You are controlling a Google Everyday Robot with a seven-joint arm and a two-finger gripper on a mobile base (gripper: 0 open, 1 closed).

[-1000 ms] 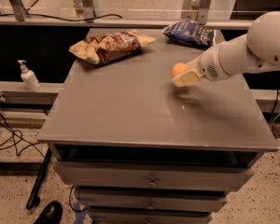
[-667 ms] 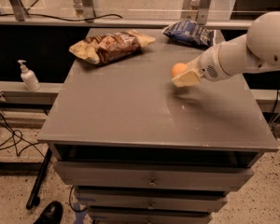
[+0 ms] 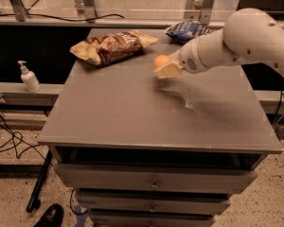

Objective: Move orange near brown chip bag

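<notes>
**Camera view.** The arm's two-finger gripper [image 3: 165, 67] hangs above the grey cabinet top [image 3: 132, 112], closed on the small round orange fruit [image 3: 161, 60]. The fruit is clear of the surface, w/ shadow beneath.

Change vs. 1 s ago: gripper + fruit have shifted across the top toward the crinkled reddish-brown chip bag [image 3: 112, 46] w/ tan ends. The fruit is now near the bag, not touching.

Implication: carry approx. done; lowering and release prob. remain.

Count: 1 orange fruit, 2 bags (brown, plus dark blue chip bag [image 3: 187, 30] at rear edge), 1 white pump bottle [image 3: 28, 77], 1 gripper.
</notes>
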